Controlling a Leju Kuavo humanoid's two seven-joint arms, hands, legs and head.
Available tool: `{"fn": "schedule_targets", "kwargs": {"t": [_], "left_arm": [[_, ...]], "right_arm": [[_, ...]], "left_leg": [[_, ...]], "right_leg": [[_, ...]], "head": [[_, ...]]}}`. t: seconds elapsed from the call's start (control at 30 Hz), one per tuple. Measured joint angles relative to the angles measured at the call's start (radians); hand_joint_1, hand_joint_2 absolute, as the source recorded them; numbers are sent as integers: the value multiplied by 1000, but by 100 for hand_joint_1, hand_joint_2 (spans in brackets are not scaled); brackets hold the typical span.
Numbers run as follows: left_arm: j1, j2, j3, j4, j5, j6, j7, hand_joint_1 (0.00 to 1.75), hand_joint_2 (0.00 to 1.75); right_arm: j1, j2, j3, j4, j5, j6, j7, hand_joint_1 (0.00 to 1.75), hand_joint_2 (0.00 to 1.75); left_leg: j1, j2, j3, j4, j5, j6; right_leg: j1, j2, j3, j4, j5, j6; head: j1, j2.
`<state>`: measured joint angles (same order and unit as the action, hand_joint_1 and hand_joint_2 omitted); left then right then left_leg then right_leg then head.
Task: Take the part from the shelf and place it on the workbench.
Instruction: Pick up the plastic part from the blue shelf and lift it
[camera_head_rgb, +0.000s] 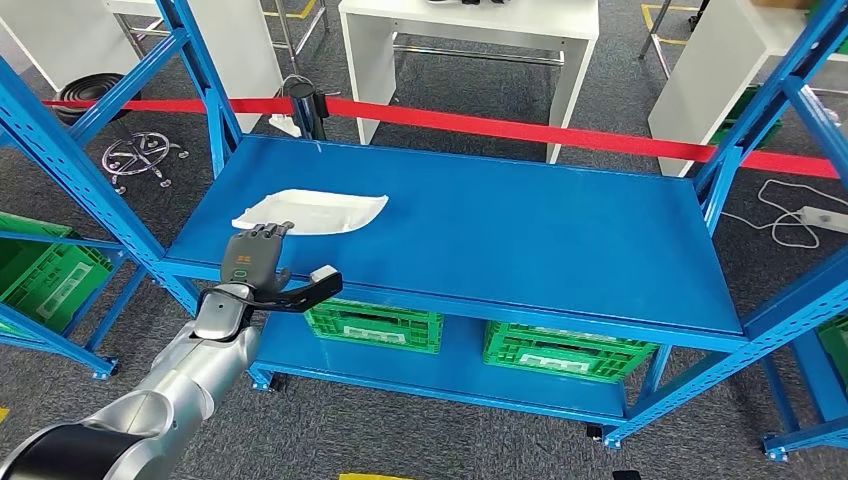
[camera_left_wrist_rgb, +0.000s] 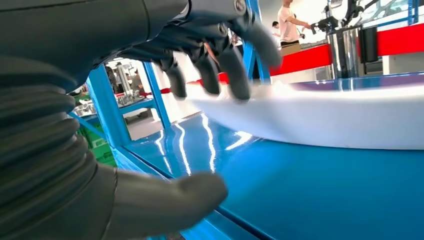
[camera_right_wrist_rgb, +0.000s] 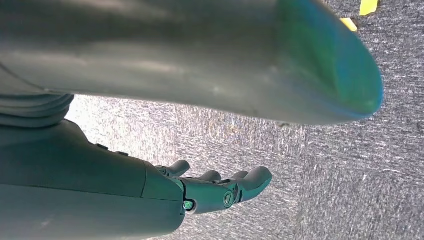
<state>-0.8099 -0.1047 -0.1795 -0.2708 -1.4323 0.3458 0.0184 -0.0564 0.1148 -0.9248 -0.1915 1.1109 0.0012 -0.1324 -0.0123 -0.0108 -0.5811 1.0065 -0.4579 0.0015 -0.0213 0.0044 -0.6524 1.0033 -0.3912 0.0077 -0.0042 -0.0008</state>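
At the shelf's front edge: left hand (camera_head_rgb: 262, 262) reaches in over the blue shelf (camera_head_rgb: 520, 220), fingers spread apart and thumb stuck out to the side, holding nothing.
Left fingers: the fingertips (camera_left_wrist_rgb: 240, 85) hang just above the near rim of the part, seen close in the left wrist view; whether they touch it, I cannot tell.
Part: white shallow tray-like part (camera_head_rgb: 312, 211) lies flat on the shelf directly beyond the left hand's fingertips, its near edge just beside them.
Left thumb: the thumb (camera_left_wrist_rgb: 170, 202) sits low, near the shelf's front lip, well below the part's rim.
Right hand: right hand (camera_right_wrist_rgb: 220, 192) hangs over grey carpet (camera_right_wrist_rgb: 340, 165), fingers loosely extended and apart, nothing in it.
Under the left hand: green crates (camera_head_rgb: 375, 325) stand on the lower level of the shelf.
Beyond the part: a red barrier tape (camera_head_rgb: 560, 132) runs across behind the shelf, with white tables (camera_head_rgb: 470, 40) farther back.
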Motion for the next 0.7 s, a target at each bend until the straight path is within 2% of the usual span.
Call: {"fn": "schedule_targets", "kwargs": {"t": [0.07, 0.13, 0.23, 0.37, 0.47, 0.7], "left_arm": [[-4, 0, 15, -1, 36, -56, -80, 0, 87], [-16, 2, 36, -4, 86, -149, -186, 0, 0], [-50, 7, 61, -15, 135, -283, -311, 0, 0], [-105, 14, 66, -33, 163, -377, -412, 0, 0], [-142, 15, 66, -46, 177, -405, -461, 0, 0], [-174, 13, 64, -65, 186, -389, -489, 0, 0]], "right_arm": [[-1, 0, -3, 0, 1, 7, 1, 0, 0], [-1, 0, -6, 0, 2, 15, 4, 0, 0], [-2, -1, -13, 0, 2, 19, 16, 0, 0], [-2, -2, -23, 0, -2, 22, 31, 0, 0], [-2, -2, -34, 0, -7, 22, 35, 0, 0], [-1, -2, -48, 0, -15, 20, 24, 0, 0]], "left_leg": [[0, 0, 0, 0, 0, 0], [0, 0, 0, 0, 1, 0], [0, 0, -1, 0, 1, 0], [0, 0, 0, 0, 1, -1], [0, 0, 0, 0, 1, -1], [0, 0, 0, 0, 1, -1]], "right_leg": [[0, 0, 0, 0, 0, 0], [0, 0, 0, 0, 0, 0], [0, 0, 0, 0, 0, 0], [0, 0, 0, 0, 1, 0], [0, 0, 0, 0, 1, 0], [0, 0, -1, 0, 1, 0]], "head": [[0, 0], [0, 0], [0, 0], [0, 0], [0, 0], [0, 0]]}}
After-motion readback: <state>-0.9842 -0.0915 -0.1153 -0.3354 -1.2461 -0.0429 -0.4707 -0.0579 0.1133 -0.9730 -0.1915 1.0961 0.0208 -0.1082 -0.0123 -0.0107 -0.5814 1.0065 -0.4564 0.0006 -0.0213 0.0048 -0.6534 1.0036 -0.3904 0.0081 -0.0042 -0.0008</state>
